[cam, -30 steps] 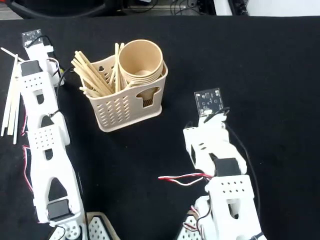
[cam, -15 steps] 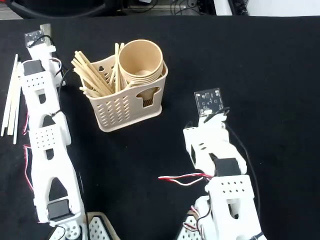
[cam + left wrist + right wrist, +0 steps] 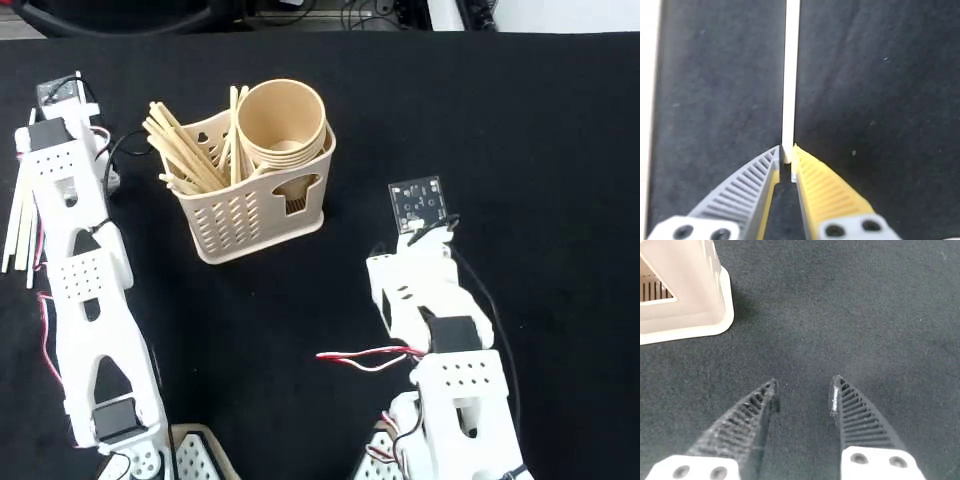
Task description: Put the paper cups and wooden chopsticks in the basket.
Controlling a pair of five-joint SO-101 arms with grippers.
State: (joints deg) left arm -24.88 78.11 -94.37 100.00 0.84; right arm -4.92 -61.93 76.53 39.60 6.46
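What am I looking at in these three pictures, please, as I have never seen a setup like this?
These are two small white robot arms at a black table. One picture looks down from above. The other two come from a camera on each arm's wrist, looking along its hand. A beige basket holds a stack of paper cups and a bundle of chopsticks. Some loose chopsticks lie on the table beside the left arm. The left hand is closed on one chopstick. The right hand is open and holds nothing, near the basket's corner.
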